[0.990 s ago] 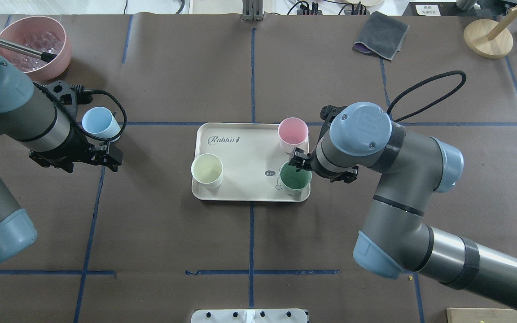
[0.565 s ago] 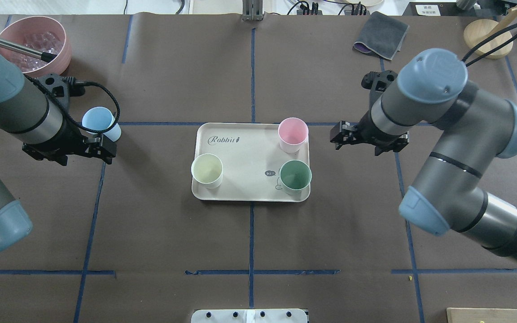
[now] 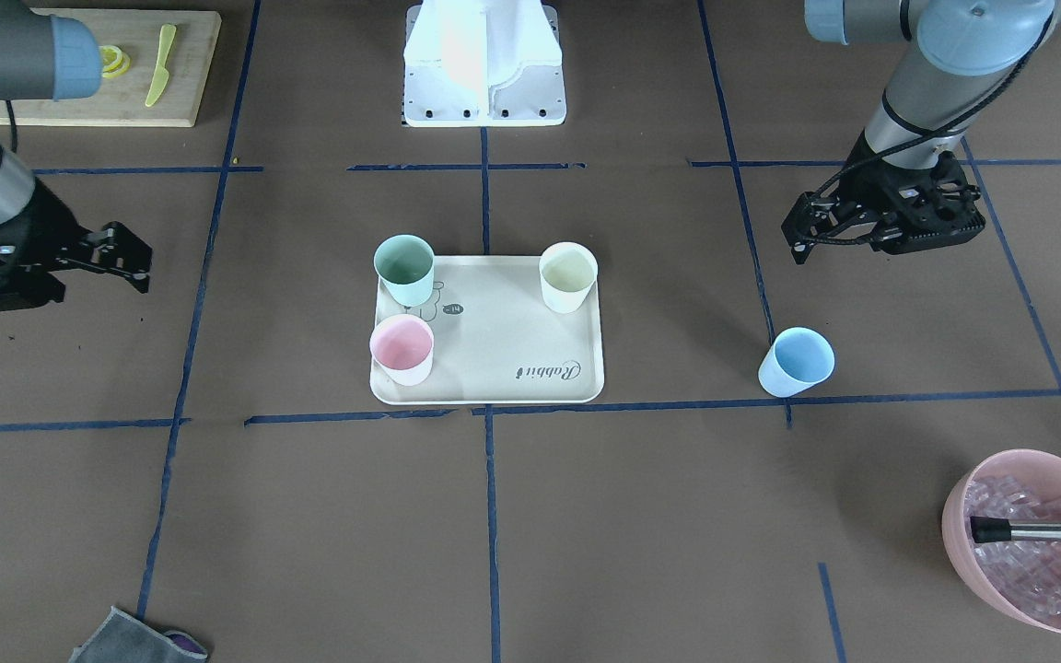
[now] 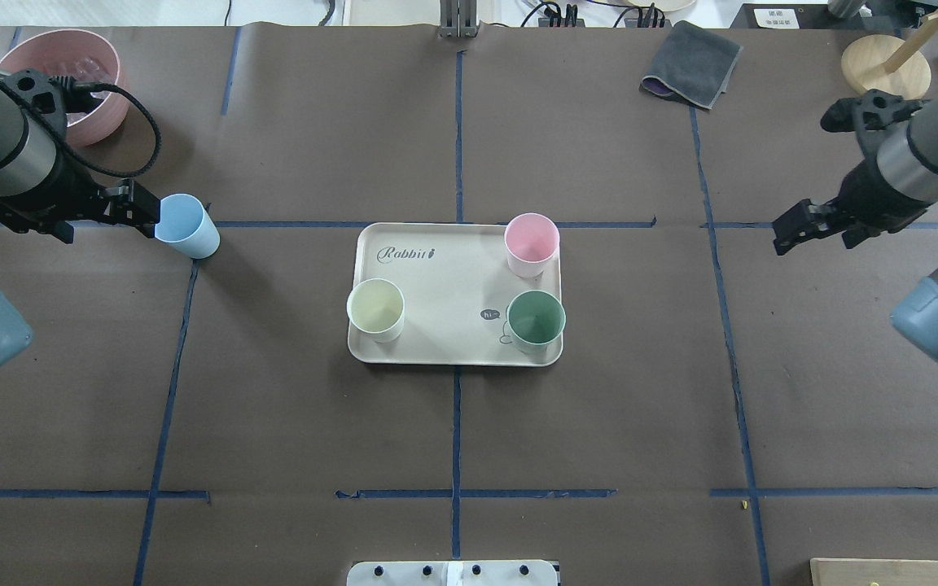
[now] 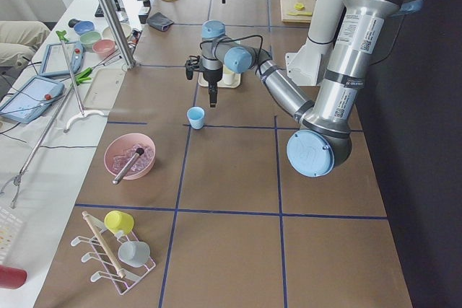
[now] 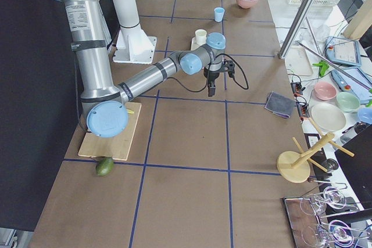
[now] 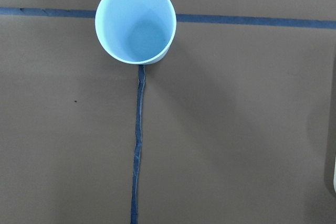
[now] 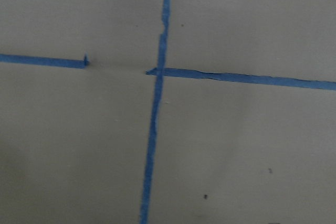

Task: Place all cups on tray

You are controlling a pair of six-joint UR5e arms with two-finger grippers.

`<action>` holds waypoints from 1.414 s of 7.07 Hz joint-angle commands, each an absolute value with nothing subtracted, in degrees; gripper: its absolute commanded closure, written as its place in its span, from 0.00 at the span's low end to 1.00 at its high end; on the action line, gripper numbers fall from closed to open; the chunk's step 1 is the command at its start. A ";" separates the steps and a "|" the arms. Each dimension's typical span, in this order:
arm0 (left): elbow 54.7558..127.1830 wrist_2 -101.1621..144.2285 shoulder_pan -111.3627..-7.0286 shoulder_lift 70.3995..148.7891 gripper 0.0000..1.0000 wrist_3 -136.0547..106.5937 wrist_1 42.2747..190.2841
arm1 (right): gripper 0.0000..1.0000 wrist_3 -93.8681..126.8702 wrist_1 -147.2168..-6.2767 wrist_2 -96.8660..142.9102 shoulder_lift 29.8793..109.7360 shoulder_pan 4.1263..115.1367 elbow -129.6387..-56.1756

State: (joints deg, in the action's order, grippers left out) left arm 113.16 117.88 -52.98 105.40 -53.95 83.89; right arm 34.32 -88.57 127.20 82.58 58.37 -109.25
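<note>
Cups were mostly dealt with, three of four by the look of it. On the wide brown tabletop (image 4: 314, 423), the beige tray (image 4: 444, 277) lay in the middle. The left gripper (image 4: 147, 218) hung just beside the blue cup (image 4: 186, 225), jaws apparently parted and empty, not touching it. The right gripper (image 4: 791, 232) hung well off to the tray's right, also seemingly parted and holding nothing. The pink cup (image 4: 531, 242) and green cup (image 4: 535, 320) stood upright at the tray's right end, the yellow cup (image 4: 375, 309) near its left edge. The blue cup stood upright on a tape crossing, well apart from the tray. Moving it onto the tray's bare middle seemed all that was left.
</note>
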 commanded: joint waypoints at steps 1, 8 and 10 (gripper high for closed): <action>106.64 117.95 -53.53 104.94 0.00 -55.00 93.64 | 0.01 27.16 -88.51 128.94 86.30 61.61 -109.51; 92.47 117.86 -53.18 107.57 0.12 -65.04 107.49 | 0.01 27.33 -88.51 128.67 86.40 61.44 -109.07; 91.85 117.95 -52.65 107.75 0.12 -64.69 107.49 | 0.01 27.42 -88.51 128.67 86.40 61.44 -109.07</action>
State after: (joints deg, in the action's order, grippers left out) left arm 92.42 117.92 -52.97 107.56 -64.82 107.41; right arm 27.35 -88.51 128.68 86.39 61.44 -109.08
